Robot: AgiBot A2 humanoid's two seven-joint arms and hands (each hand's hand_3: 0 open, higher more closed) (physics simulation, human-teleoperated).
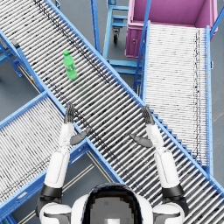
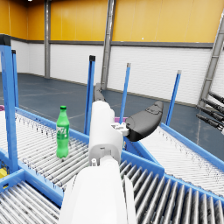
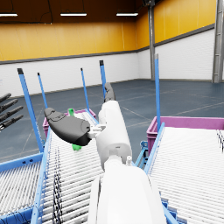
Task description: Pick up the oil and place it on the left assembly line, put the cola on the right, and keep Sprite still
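A green Sprite bottle [image 1: 69, 65] stands upright on the long central roller conveyor [image 1: 109, 105], well ahead of both hands; it also shows in the left wrist view [image 2: 62, 132], and a sliver of it peeks out behind the thumb in the right wrist view [image 3: 76, 147]. My left hand [image 1: 71, 126] [image 2: 127, 124] hovers open over the conveyor's near-left edge, holding nothing. My right hand [image 1: 148, 129] [image 3: 92, 127] hovers open over its near-right part, also holding nothing. No oil or cola bottle appears in any view.
A left roller line [image 1: 26, 140] branches off below the central conveyor, and a right roller line [image 1: 175, 87] runs up to a pink bin [image 1: 170, 13]. Blue frame rails and upright posts [image 2: 89, 92] border the lines.
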